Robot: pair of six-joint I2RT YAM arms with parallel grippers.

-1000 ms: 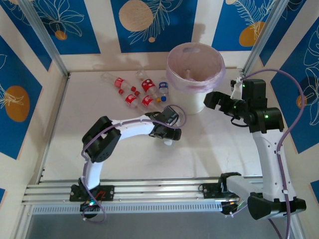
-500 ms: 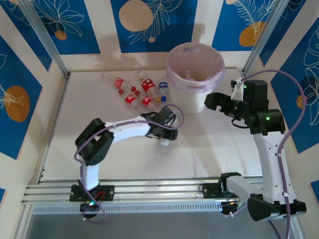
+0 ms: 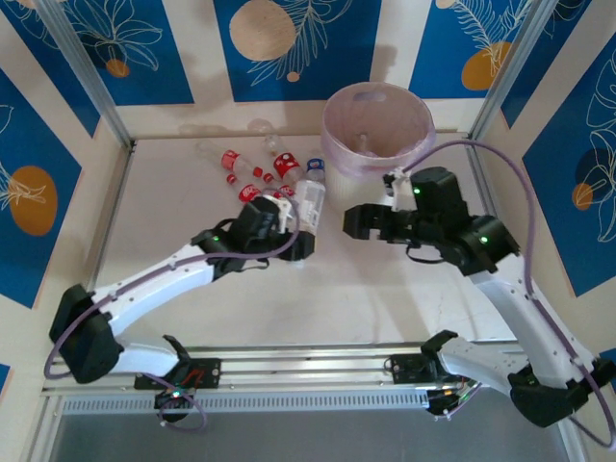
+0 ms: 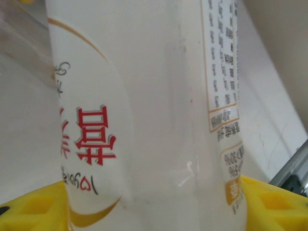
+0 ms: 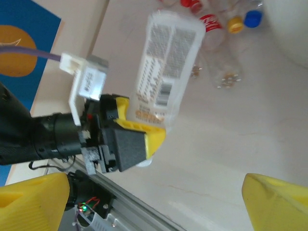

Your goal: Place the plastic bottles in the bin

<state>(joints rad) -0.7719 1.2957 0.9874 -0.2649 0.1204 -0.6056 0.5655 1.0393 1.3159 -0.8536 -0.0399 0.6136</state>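
Top external view: the left gripper (image 3: 296, 236) at frame centre clamps a white-labelled plastic bottle (image 3: 310, 200), which points toward the top of the frame, its far end close to the loose bottles. Just right of it, the right gripper (image 3: 354, 223) hangs over the pale table (image 3: 385, 289), apart from the bottle and below the bin's near wall.

The bin (image 3: 328, 130), a round white bucket lined with a pinkish bag, stands at upper centre-right. A cluster of red-labelled bottles (image 3: 255, 178) lies on the table at upper centre, left of the bin, with a blue-capped bottle (image 3: 315, 168) at the cluster's right edge, between it and the bin.

Left wrist view: the held bottle (image 4: 154, 106) shows at close range, its white label printed with red characters, and yellow finger pads (image 4: 33, 207) press against it at both lower corners.

Right wrist view: the left gripper (image 5: 144, 137) sits left of centre, yellow pads closed on the lower end of the bottle (image 5: 168, 72), which slants toward the upper right. Red caps, a yellow cap (image 5: 235, 24) and a blue cap (image 5: 253, 18) lie along the top edge. The right gripper (image 5: 154, 202) is spread wide, its yellow fingers (image 5: 33, 202) in opposite lower corners with nothing between them.
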